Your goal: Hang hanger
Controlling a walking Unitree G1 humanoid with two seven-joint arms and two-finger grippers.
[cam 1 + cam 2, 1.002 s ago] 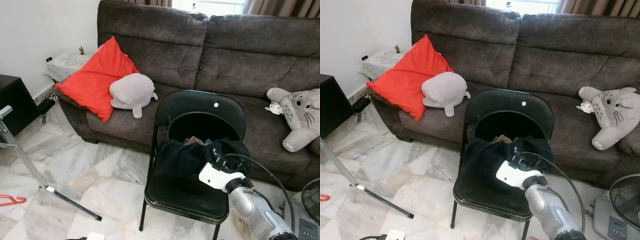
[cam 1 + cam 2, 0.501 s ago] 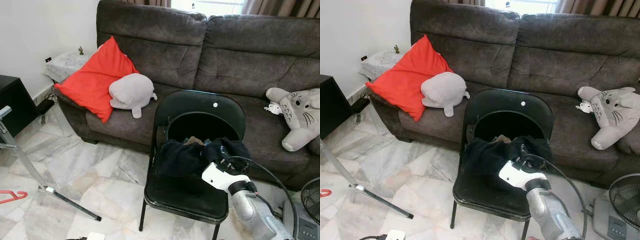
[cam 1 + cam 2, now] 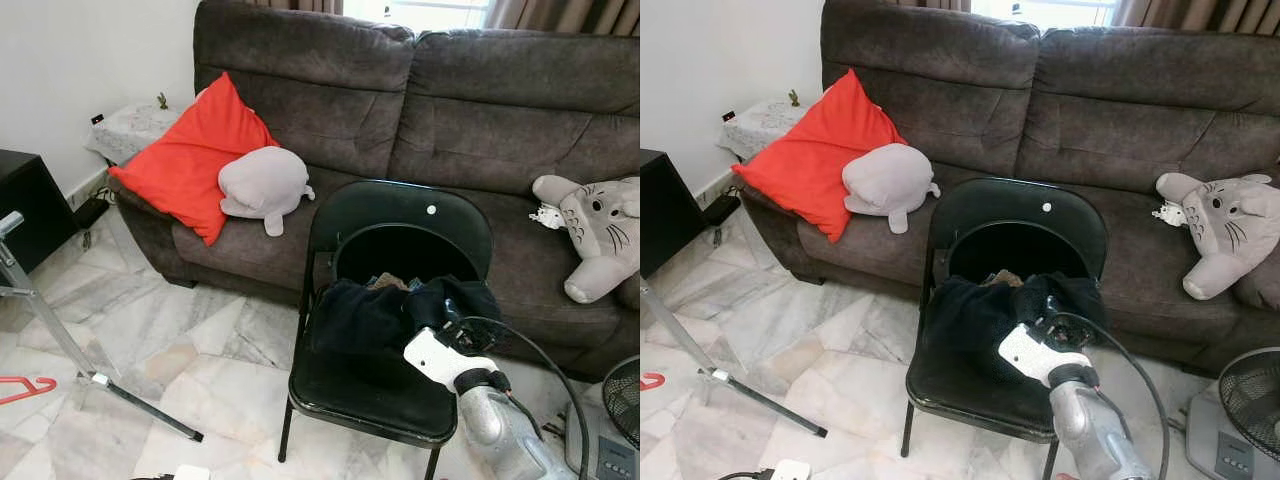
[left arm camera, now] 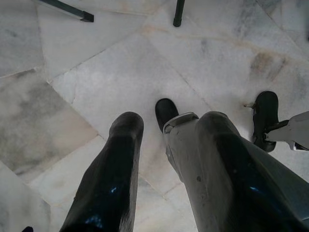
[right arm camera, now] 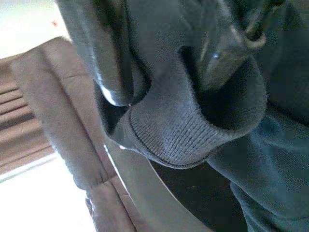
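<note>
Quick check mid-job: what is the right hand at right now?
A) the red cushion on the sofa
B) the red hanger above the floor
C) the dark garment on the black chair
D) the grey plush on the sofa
C: in the right wrist view the right hand has its fingers open at the dark garment lying on the black chair.

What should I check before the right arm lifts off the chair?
1. Right gripper on the dark garment: not ok, fingers stand apart in the ribbed opening.
2. Garment free of the chair: cannot tell, it lies bunched against the backrest.
3. Hanger inside the garment: cannot tell.
4. Red hanger above the floor: not ok, not in either gripper.
5. Rack leg clear of the lift path: ok, off to the left.
6. Left gripper idle: ok, hanging over the floor tiles.
</note>
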